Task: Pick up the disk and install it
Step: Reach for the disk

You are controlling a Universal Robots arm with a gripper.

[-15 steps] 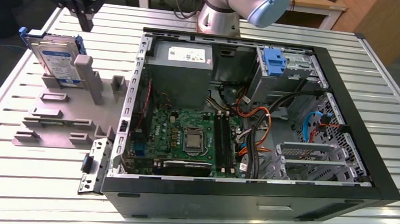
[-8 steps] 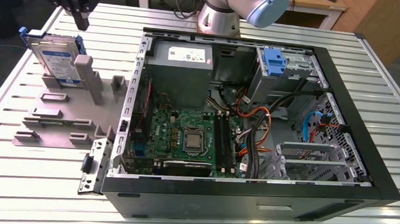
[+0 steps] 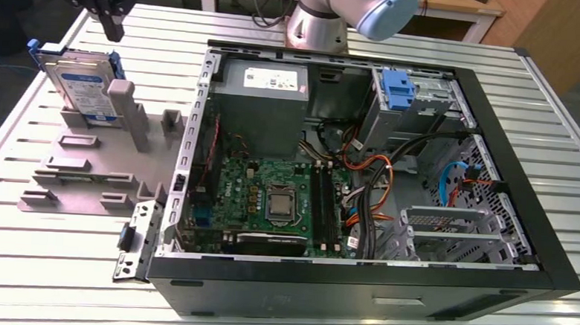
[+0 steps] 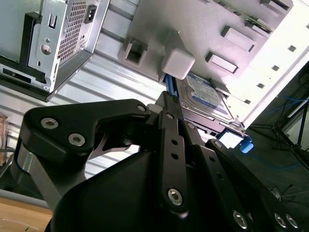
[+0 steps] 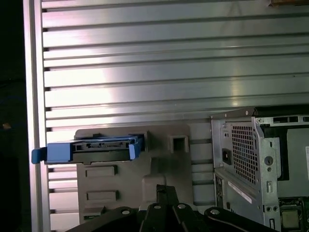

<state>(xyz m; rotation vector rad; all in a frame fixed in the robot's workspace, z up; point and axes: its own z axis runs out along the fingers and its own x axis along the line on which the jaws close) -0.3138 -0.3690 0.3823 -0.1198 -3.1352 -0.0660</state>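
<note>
Item, for you: the disk [image 3: 80, 84] is standing on edge in the grey holder [image 3: 86, 170] on the surface [image 3: 46, 276], at the upper left of the exterior view, beside the open computer case [image 3: 363, 285]. The gripper [image 3: 114, 33] is hovering just above it, fingers [image 5: 162, 193] pressing together, grasping nothing.

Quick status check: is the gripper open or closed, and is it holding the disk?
Gripper: closed, holding nothing. It is apart from the disk, which stands on edge in the grey holder.
</note>
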